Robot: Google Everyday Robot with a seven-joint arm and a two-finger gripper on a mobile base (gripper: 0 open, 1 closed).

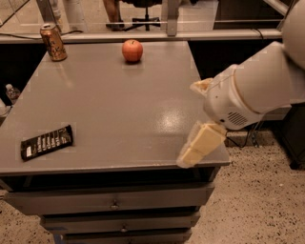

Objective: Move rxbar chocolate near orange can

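Observation:
The rxbar chocolate (46, 142), a flat black wrapper with white lettering, lies near the front left edge of the grey table (119, 109). The orange can (53, 42) stands upright at the far left corner, well apart from the bar. My gripper (189, 155) hangs over the table's front right corner, pointing down and left, on the end of the big white arm (252, 95) that comes in from the right. It is far to the right of the bar and holds nothing that I can see.
A red apple (132, 50) sits at the back middle of the table. Grey drawers (114, 205) are below the tabletop. A water bottle (12, 93) stands on the floor at the left. A rail and an office chair (145, 14) are behind the table.

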